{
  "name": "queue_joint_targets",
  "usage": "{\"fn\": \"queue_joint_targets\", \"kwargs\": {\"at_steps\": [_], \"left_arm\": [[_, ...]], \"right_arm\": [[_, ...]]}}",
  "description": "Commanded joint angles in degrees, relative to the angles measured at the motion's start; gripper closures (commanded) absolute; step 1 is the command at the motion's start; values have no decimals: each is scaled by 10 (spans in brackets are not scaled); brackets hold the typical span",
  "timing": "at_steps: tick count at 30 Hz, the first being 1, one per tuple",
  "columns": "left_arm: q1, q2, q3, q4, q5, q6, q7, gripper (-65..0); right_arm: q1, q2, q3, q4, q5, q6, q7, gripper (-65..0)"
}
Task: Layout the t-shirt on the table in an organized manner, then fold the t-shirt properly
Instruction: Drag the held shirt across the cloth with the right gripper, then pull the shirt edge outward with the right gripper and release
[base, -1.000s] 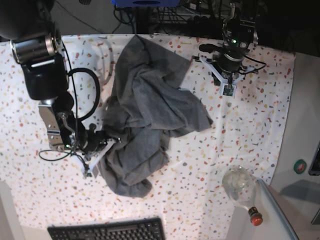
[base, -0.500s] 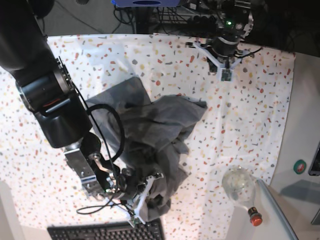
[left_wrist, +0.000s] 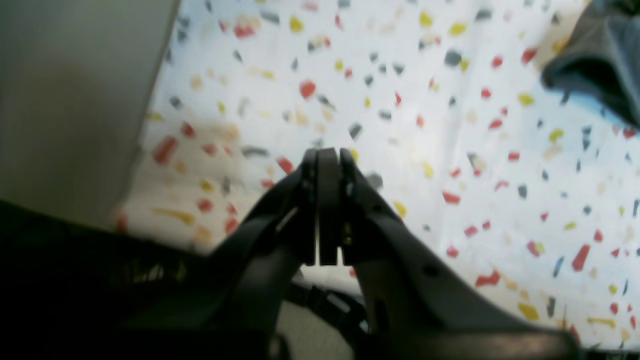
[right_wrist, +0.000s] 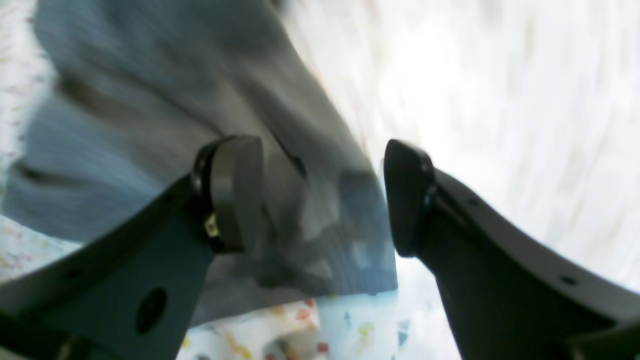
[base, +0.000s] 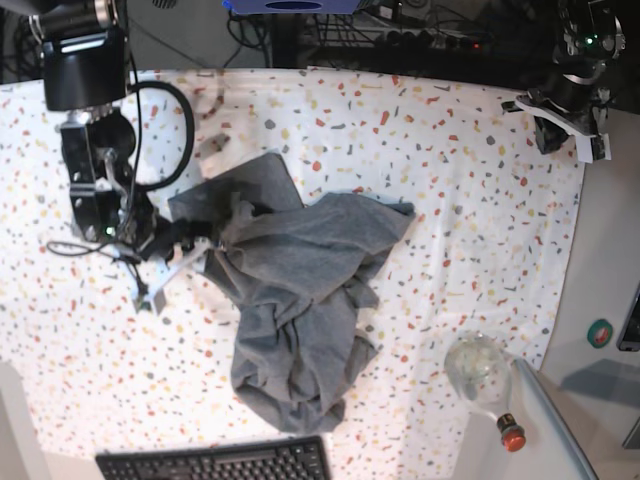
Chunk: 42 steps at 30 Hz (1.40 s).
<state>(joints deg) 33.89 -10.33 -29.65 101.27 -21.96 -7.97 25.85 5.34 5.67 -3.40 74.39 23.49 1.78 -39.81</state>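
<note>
The heather-grey t-shirt lies crumpled in the middle of the speckled table, running from its left-centre toward the front edge. My right gripper is at the shirt's left edge. In the right wrist view it is open, with a grey fold of the t-shirt lying below and between the fingers. My left gripper is at the table's far right corner, well away from the shirt. In the left wrist view it is shut and empty above the cloth, with a shirt edge at the top right.
A black keyboard lies at the front edge, just below the shirt's lower end. A clear glass bottle with a red cap lies at the front right, beside a grey ledge. Cables and equipment run along the back edge.
The right gripper dragged the shirt toward the front edge, let go and swung back up to the shirt's left side. The left arm moved to the far right corner.
</note>
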Motion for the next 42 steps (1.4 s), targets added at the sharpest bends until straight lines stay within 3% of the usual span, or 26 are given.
{"fn": "queue_joint_targets", "kwargs": {"at_steps": [1,4,7,11,13,16,22,27,31,35,36,38,39,40,42], "left_arm": [[-4,-5,-8,10,-2,1,-11,0],[-7,-6,-5,14,-3,1,-11,-7],[-20,-6,-5,7,-3,1,-11,-155],[-21,-6,-5,-4,-3,1,-11,-166],[-21,-6,-7,-7,-3,1,-11,-166],[-21,-7,-12,-7,-1,1,-12,-166],[-21,-11,-13,-7,0,1,-15,-166],[-18,-31,-13,-7,1,1,-15,-166],[-20,-36,-13,-7,1,1,-15,-166],[-20,-34,-13,-7,1,1,-15,-166],[-21,-34,-13,-7,1,1,-15,-166],[-21,-33,-10,-7,1,1,-13,-168],[-21,-33,-10,-7,1,1,-13,-173],[-21,-33,-11,-7,1,1,-13,-178],[-21,-34,-13,-15,0,1,-13,-181]], "right_arm": [[7,3,1,0,6,-1,36,-374],[-10,3,2,-44,6,-2,74,-399],[-8,3,1,-79,6,-2,80,-399],[-10,1,0,-86,6,2,78,-392],[-11,0,0,-86,6,2,77,-312],[-19,3,4,-77,10,3,68,0],[-31,38,59,76,6,-1,-7,0],[34,96,123,115,6,-2,-76,0],[128,134,124,-16,6,-2,-43,0],[237,145,127,-219,6,3,-8,0],[252,145,128,-244,6,3,-8,-47],[245,145,130,-227,11,4,-13,-273],[230,143,136,-197,12,4,-15,-351],[201,140,153,-149,16,4,-16,-410],[121,119,203,-31,52,4,-26,-426]]}}
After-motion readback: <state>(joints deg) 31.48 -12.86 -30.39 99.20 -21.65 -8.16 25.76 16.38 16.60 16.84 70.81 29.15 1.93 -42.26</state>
